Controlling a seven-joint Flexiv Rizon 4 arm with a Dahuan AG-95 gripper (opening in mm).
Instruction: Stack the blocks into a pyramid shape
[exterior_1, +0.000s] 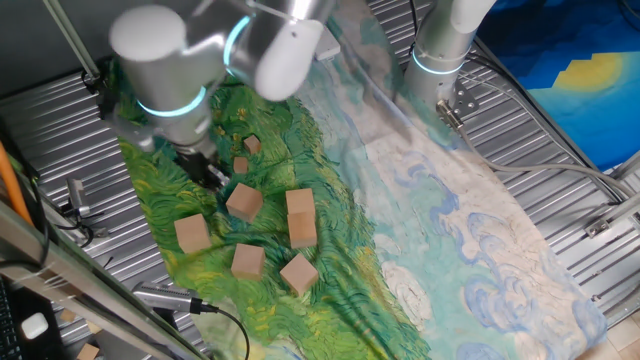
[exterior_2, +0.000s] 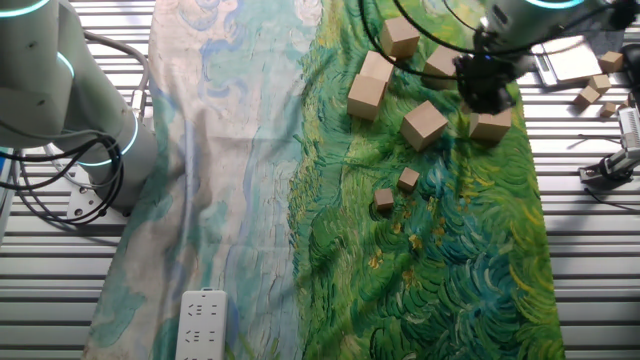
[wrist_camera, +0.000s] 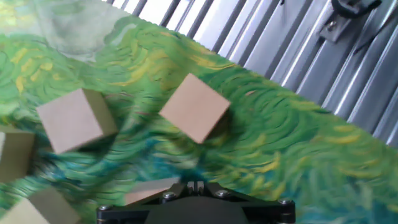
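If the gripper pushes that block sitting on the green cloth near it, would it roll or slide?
The block has flat faces, so it probably slides or tips, not rolls. The cloth looks wrinkled, so it may bunch and snag the block. The block looks like plain wood, likely stiff.

The plain light-tan wooden cubes (exterior_1: 300, 216) looked matt and unpainted, their faces smooth. Beneath them lay a painted-looking green and pale blue cloth (exterior_1: 420, 230), soft, creased and dull. The ribbed grey metal table (exterior_2: 590, 270) shone faintly along its ridges. The silver-grey arm casing (exterior_1: 170, 45) appeared smooth and satin, and the white power strip (exterior_2: 203, 324) looked like smooth plastic.
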